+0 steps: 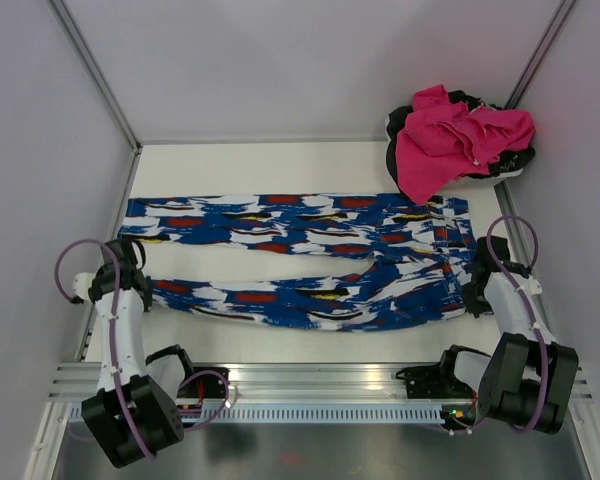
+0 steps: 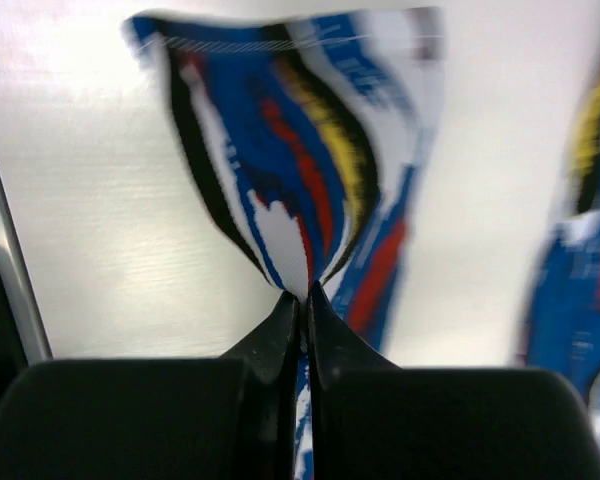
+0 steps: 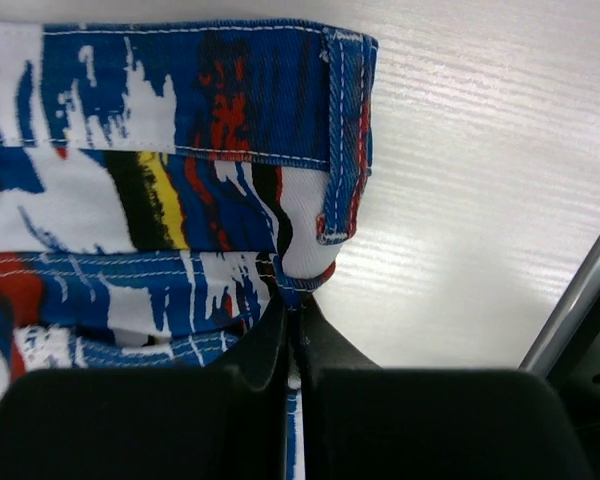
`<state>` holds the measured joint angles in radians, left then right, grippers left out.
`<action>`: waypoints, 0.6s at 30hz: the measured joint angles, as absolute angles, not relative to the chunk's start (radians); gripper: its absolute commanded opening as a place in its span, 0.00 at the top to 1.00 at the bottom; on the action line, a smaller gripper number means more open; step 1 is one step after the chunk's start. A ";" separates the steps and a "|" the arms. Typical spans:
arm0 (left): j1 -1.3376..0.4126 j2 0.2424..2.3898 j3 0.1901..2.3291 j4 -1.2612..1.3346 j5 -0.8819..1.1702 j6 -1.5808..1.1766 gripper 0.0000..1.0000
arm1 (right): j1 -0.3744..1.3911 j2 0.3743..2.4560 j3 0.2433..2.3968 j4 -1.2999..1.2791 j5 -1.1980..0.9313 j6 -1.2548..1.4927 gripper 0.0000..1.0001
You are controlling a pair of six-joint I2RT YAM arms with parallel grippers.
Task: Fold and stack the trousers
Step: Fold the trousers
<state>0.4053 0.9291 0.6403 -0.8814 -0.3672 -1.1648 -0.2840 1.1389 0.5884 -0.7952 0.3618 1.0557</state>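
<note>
Count taken on my table [image 1: 280,170].

Trousers [image 1: 310,262]: one pair, two legs, stretched between my two pincers.

Left pincer [image 2: 303,295]: one, with one fold of leg fabric nipped in it.

Right pincer [image 3: 295,305]: one, with one fold of the waist end nipped in it.

Belt loop [image 3: 340,130]: one, just ahead of my right pincer.

Pink garment [image 1: 450,140]: one, heaped well beyond my right pincer.

Dark item [image 1: 510,165] under that heap: whether one piece or two, I cannot tell.

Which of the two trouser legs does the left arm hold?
The near leg, pinched at its hem by the shut left fingers; the far leg lies flat, ungripped.
</note>
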 measured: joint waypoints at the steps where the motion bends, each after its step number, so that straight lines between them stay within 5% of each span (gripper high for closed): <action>1: 0.405 0.926 0.694 -0.904 -0.380 -1.158 0.98 | -0.283 1.130 0.602 -0.811 0.357 1.066 1.00; 7: 0.397 0.935 0.932 -0.968 -0.429 -1.108 0.98 | -0.257 1.077 0.720 -0.897 0.310 1.112 1.00; 18: 0.388 1.060 1.032 -0.962 -0.403 -0.993 0.98 | -0.231 0.989 0.963 -0.843 0.289 0.963 1.00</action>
<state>0.3882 1.0595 1.0321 -0.9619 -0.4030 -0.9932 -0.2314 0.9890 0.9630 -0.8433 0.2893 0.9634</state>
